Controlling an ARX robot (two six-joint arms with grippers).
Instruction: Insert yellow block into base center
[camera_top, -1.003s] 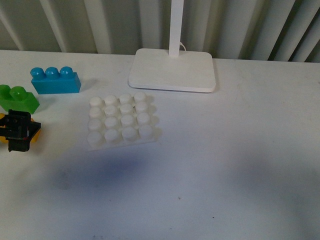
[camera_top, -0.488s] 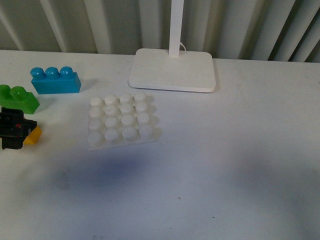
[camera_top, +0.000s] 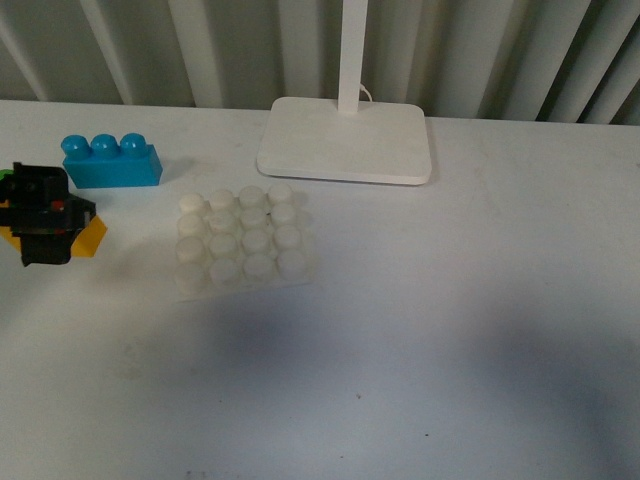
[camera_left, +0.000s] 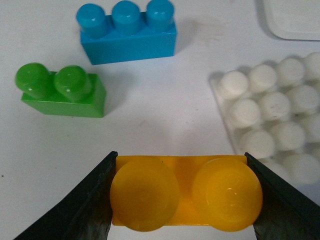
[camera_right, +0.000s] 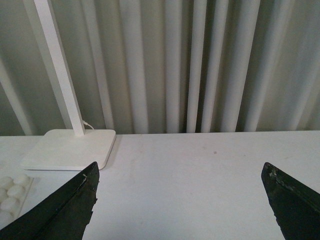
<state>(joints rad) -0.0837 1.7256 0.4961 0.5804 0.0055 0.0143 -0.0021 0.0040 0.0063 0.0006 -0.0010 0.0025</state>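
At the left edge of the front view the left pincer (camera_top: 45, 228) was clamped on the yellow block (camera_top: 90, 238), one finger against each short end, just below the blue brick (camera_top: 110, 162). The base (camera_top: 245, 240) lay on the desk (camera_top: 450, 330) right of it, left of centre and apart from the block. The right pincer (camera_right: 180, 205), seen only from its wrist, gaped wide, holding nothing.

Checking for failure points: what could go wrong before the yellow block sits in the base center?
1. The left hand grips the yellow block only by its short ends; it may tilt when pressed.
2. The base lies loose, with nothing bracing it; pressing could slide it.
3. Its studs look alike, so the block might land off-center.
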